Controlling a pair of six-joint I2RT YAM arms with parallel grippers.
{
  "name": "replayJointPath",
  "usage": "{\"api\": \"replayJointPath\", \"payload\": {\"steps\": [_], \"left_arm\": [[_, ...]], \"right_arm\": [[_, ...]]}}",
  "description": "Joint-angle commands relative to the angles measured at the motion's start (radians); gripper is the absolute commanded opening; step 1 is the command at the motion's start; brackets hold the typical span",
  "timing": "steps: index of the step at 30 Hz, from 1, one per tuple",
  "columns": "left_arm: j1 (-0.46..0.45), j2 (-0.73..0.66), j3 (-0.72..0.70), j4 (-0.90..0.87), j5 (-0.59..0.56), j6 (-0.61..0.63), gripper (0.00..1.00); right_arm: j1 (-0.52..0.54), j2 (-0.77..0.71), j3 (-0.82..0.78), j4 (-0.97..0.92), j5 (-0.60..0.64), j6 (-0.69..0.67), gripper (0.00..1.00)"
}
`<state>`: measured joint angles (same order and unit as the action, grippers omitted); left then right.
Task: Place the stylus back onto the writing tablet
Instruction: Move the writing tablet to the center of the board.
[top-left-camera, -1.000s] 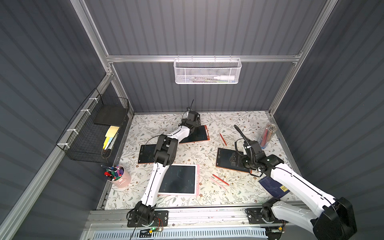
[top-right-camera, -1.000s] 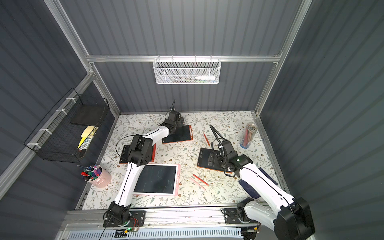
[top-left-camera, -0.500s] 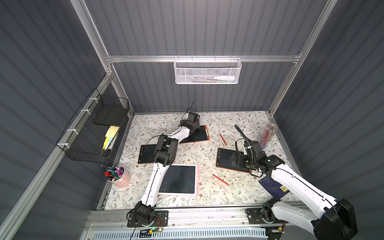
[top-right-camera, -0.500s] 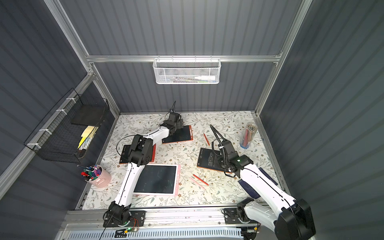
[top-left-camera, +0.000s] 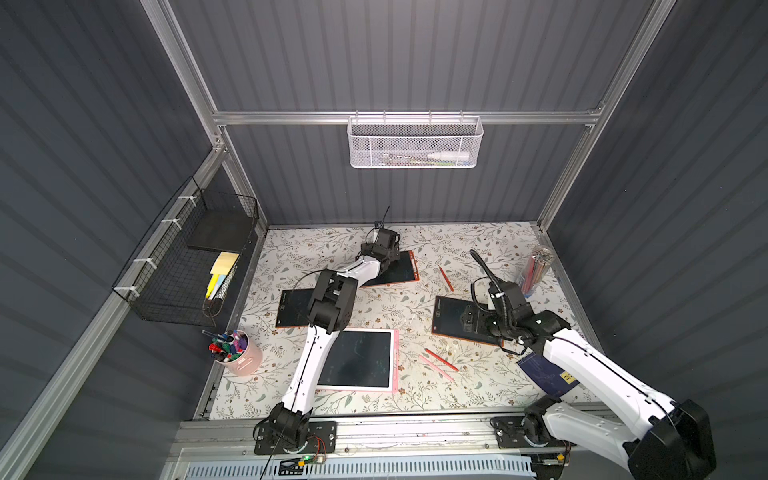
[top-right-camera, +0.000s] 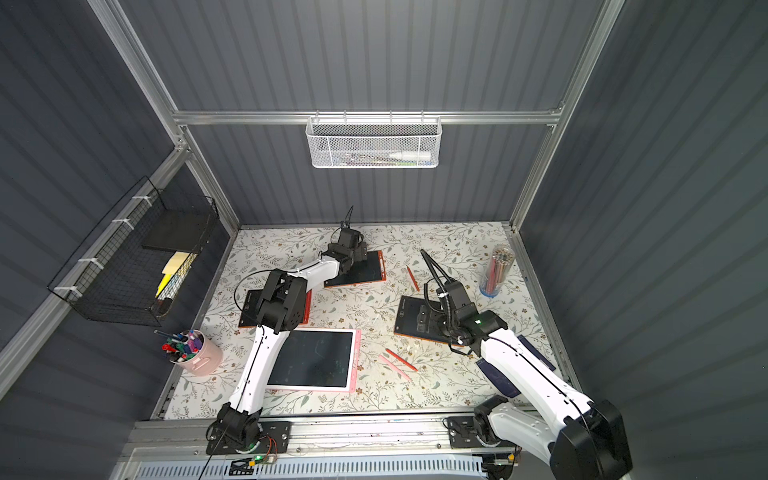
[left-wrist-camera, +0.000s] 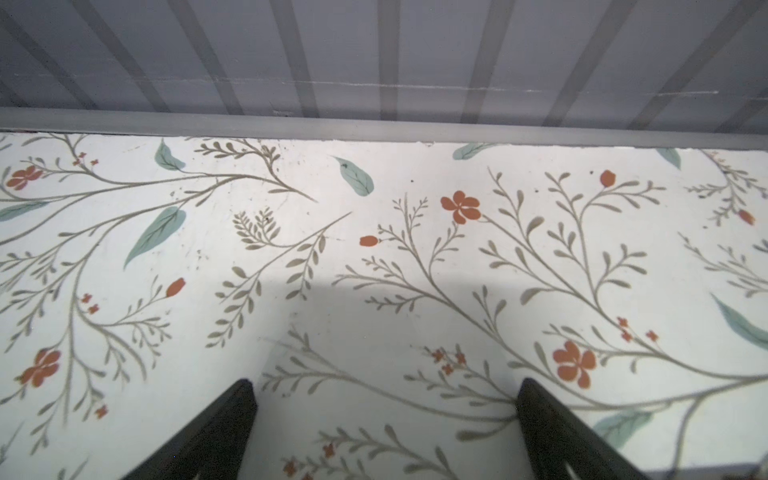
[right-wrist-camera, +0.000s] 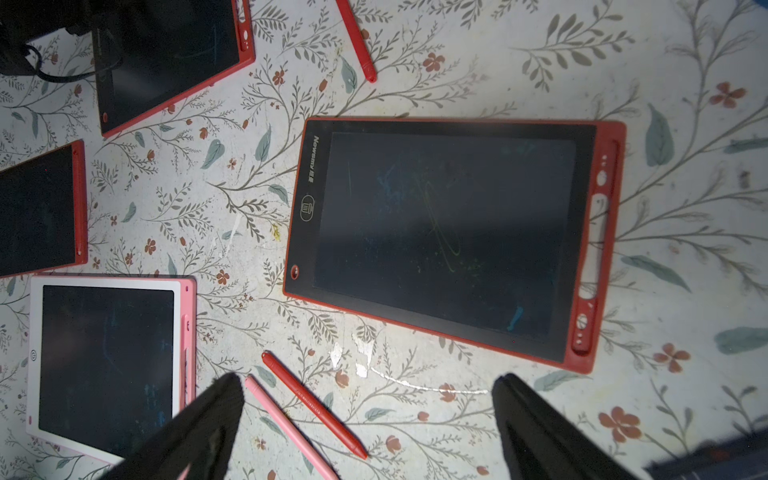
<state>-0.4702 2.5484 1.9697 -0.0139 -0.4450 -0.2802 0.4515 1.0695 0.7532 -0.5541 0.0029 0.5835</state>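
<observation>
Grey ribbed walls close in a bench (top-left-camera: 332, 245) covered in a flowered print. On it lies a loose red stylus (right-wrist-camera: 314, 405), with a pink stylus (right-wrist-camera: 286, 424) just beside it and roughly parallel. Both rest off one corner of the red tablet (right-wrist-camera: 444, 232), between it and the pink tablet (right-wrist-camera: 104, 365). A second red stylus (top-left-camera: 445, 278) lies on the bench beyond the red tablet's opposite side, towards the back wall. None of the three sits on a tablet, and none is in a hand.

The long groove along the red tablet's edge looks empty, so I judge that its stylus has not yet been put back. Whether the pink tablet's groove is filled I cannot tell.

The right hand (right-wrist-camera: 369, 380) hangs over the red tablet, its fingers spread wide with nothing between them. The two styluses off the corner lie close by it. The left hand (left-wrist-camera: 385, 384) is well apart from the red tablet, out by the back wall past another tablet (top-left-camera: 395, 270). It too is spread and empty, with only bare print under it.

By my reading little or none of the job is done for these three. Nothing is gripped, so picking up a stylus, carrying it over and laying it on its tablet are all to come. The pair beside the red tablet seems handiest for the right hand.
</observation>
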Motion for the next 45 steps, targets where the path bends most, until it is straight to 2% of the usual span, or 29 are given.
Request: {"api": "replayJointPath", "payload": {"steps": [1,6,13,17,23,27,36,45], "left_arm": [[-0.011,-0.038,-0.12,-0.086,0.021,0.039,0.99],[-0.014,-0.122,-0.243,-0.032,0.049,0.044,0.99],[-0.03,-0.217,-0.358,-0.001,0.07,0.034,0.99],[-0.042,-0.27,-0.438,0.024,0.079,0.031,0.99],[-0.051,-0.343,-0.548,0.047,0.102,-0.005,0.99],[-0.051,-0.384,-0.602,0.051,0.119,-0.03,1.0],[-0.051,-0.44,-0.633,0.018,0.139,-0.073,0.99],[-0.05,-0.499,-0.682,0.02,0.165,-0.091,0.98]], "right_arm": [[0.001,0.006,0.003,-0.005,0.001,0.012,0.96],[0.001,0.049,0.025,0.01,-0.002,0.015,0.95],[-0.005,0.138,0.084,0.038,-0.009,-0.012,0.87],[-0.021,0.213,0.133,0.055,-0.01,-0.058,0.79],[-0.072,0.342,0.23,0.063,-0.036,-0.101,0.59],[-0.095,0.442,0.298,0.083,-0.076,-0.145,0.51],[-0.117,0.679,0.49,0.059,-0.109,-0.199,0.47],[-0.131,0.822,0.625,0.047,-0.076,-0.208,0.46]]}}
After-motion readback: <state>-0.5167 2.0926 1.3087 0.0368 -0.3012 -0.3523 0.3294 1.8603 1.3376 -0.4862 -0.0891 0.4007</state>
